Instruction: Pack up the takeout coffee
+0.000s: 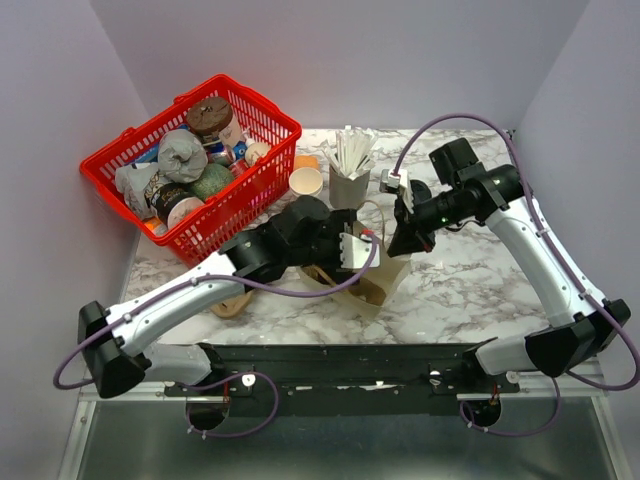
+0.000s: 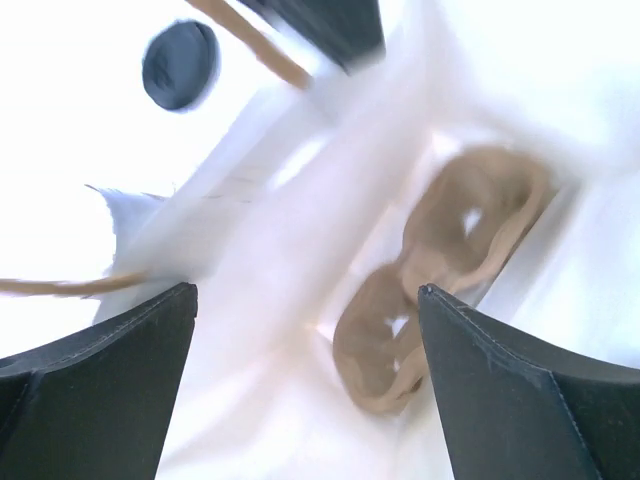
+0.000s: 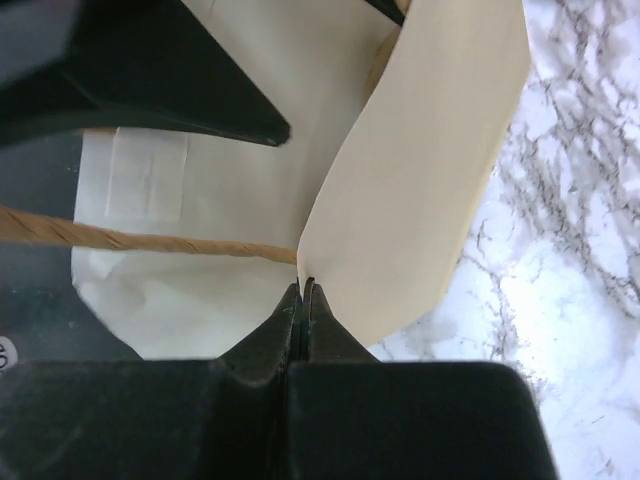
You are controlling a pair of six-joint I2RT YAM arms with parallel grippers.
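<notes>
A brown paper bag (image 1: 388, 278) stands open at the table's middle. My left gripper (image 1: 352, 250) reaches into its mouth; in the left wrist view it (image 2: 307, 292) is open and empty above the white inside, where a tan cardboard cup carrier (image 2: 440, 265) lies. My right gripper (image 1: 405, 244) is shut on the bag's rim, and the right wrist view shows it (image 3: 303, 285) pinching the cream paper edge (image 3: 420, 150) beside a twisted handle (image 3: 150, 240). The takeout coffee does not show clearly; a blurred dark round shape (image 2: 180, 65) lies beyond the bag's edge.
A red basket (image 1: 262, 100) full of cups and wrapped items stands at the back left. A stack of cream cups (image 1: 306, 181) and a grey cup of white sticks (image 1: 350, 180) stand behind the bag. A tan object (image 1: 235, 302) lies under the left arm.
</notes>
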